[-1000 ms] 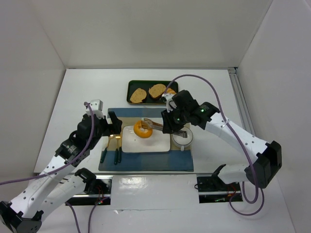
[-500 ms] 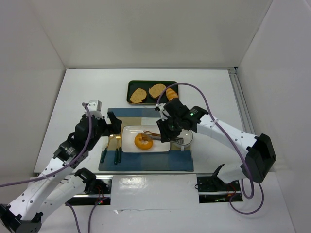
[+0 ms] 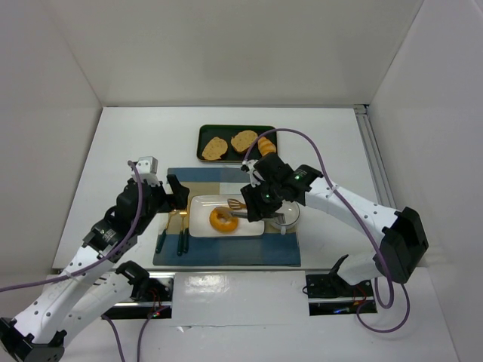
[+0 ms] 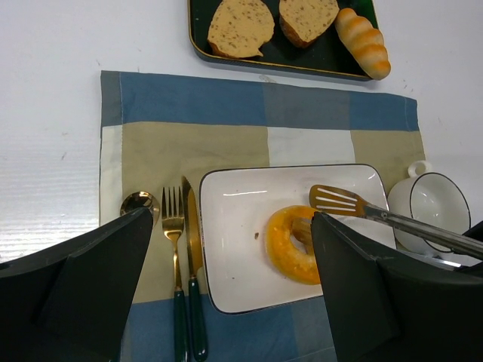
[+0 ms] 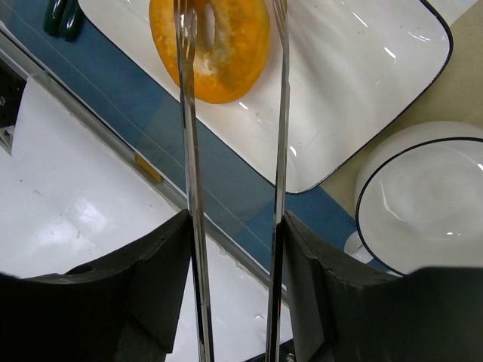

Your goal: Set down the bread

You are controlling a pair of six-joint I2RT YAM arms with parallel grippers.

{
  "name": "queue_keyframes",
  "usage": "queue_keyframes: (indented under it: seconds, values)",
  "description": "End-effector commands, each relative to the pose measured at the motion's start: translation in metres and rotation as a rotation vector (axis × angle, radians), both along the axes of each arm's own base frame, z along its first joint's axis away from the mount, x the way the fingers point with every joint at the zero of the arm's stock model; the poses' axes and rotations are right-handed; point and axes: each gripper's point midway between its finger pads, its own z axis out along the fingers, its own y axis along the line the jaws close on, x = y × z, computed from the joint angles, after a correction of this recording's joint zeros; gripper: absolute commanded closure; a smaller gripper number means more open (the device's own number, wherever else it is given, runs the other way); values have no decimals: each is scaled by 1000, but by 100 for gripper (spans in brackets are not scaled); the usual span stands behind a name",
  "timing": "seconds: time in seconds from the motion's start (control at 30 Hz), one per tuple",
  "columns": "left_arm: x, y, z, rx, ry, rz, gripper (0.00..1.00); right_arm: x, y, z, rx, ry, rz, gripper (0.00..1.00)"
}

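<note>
one bread (image 4: 281, 253) on white plate (image 4: 234, 256)

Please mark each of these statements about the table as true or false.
1. The bagel lies on the white rectangular plate. True.
2. The left gripper holds the fork. False: it is open and empty; the fork lies on the placemat beside the plate.
3. The right gripper holds metal tongs. True.
4. The tongs are clamped on the bagel. False: their arms are spread apart, and the bagel rests free on the plate.
5. The dark tray holds three toast slices. False: two toast slices and an oblong roll.
</note>
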Motion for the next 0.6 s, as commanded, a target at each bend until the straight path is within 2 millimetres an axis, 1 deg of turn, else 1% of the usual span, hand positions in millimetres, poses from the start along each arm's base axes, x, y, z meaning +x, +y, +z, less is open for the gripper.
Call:
queue_keyframes:
  seconds: [0.0, 0.03, 0.17, 0.23, 0.27, 0.3, 0.33, 0.37, 0.4, 0.43, 0.47, 0.5, 0.53, 0.57]
  values:
    - [2, 0, 6, -10, -29, -1, 0, 5, 7, 4, 24, -30, 0, 43]
    - [2, 0, 6, -10, -29, -1, 0, 5, 7, 4, 24, -30, 0, 42]
    - [2, 0, 6, -10, -29, -1, 0, 6, 6, 3, 18, -37, -6, 42]
    - [2, 0, 6, -10, -29, -1, 0, 11, 8, 11, 26, -59, -13, 42]
    - [2, 0, 6, -10, -29, -1, 0, 10, 6, 10, 19, -52, -13, 42]
    - [2, 0, 6, -10, -29, -1, 0, 14, 7, 12, 14, -67, -11, 42]
    - [2, 0, 6, -10, -29, -1, 0, 19, 10, 19, 23, -88, -17, 42]
    - [2, 0, 6, -10, -29, -1, 0, 20, 11, 23, 31, -96, -18, 42]
    - [2, 0, 6, -10, -29, -1, 0, 21, 12, 22, 21, -95, -7, 42]
    - [2, 0, 6, -10, -29, -1, 0, 26, 17, 29, 33, -106, -8, 42]
    - [2, 0, 6, -10, -29, -1, 0, 30, 15, 30, 25, -109, -7, 42]
    - [2, 0, 10, -15, -37, -1, 0, 30, 14, 31, 13, -107, 5, 42]
    - [2, 0, 10, -15, -37, -1, 0, 36, 16, 40, 23, -118, -6, 42]
    - [2, 0, 10, -15, -37, -1, 0, 38, 16, 40, 14, -119, 4, 42]
